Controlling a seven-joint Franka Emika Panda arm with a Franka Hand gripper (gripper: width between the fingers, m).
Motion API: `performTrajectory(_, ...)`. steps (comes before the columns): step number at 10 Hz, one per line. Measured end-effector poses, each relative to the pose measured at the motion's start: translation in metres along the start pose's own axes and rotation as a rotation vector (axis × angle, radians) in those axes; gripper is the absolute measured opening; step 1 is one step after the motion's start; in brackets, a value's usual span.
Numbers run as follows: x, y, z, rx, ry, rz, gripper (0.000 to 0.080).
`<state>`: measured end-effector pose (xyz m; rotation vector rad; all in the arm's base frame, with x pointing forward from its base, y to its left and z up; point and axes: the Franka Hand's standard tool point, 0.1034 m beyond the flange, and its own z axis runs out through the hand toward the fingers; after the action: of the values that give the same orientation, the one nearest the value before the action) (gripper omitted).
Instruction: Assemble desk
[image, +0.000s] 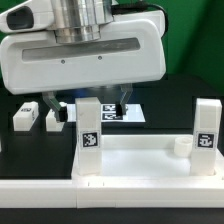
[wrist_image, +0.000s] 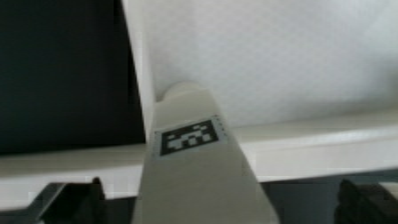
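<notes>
The top (image: 130, 165) is lying nearest, at six o'clock. Loose legs (image: 25, 115) are lying at nine. The first leg (image: 88, 125) is standing upright, long axis vertical, straight below the gripper (image: 87, 102) (fingers spread, gripping nothing). The second leg (image: 207, 128) is standing at three.

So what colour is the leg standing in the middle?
White leg, with a black-and-white square tag; the exterior view shows it best.

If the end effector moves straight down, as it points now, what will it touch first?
Most likely the upright leg: it stands between the open jaws of the end effector, which would slide down around it toward the desk top. Depth is unclear, so this is a guess.
</notes>
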<state>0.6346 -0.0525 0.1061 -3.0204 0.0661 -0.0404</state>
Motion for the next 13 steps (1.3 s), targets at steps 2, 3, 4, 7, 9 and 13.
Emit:
performTrajectory(2,-0.0006,0.0039,0.0009,0.019,0.011,0.051,0.0649)
performTrajectory(3,-0.0006,0.0034,0.001,0.019,0.011,0.049,0.0523)
performTrajectory(4,-0.0006,0.0035,0.0011,0.019,0.011,0.05,0.0388)
performTrajectory(7,-0.0009,0.0051,0.0013,0.02,0.008,0.301,0.0297)
performTrajectory(9,-0.0004,0.0034,0.0016,0.018,0.006,0.571,0.0297)
performTrajectory(13,0.0018,-0.0029,0.0011,0.095,-0.026,1.302,0.0297)
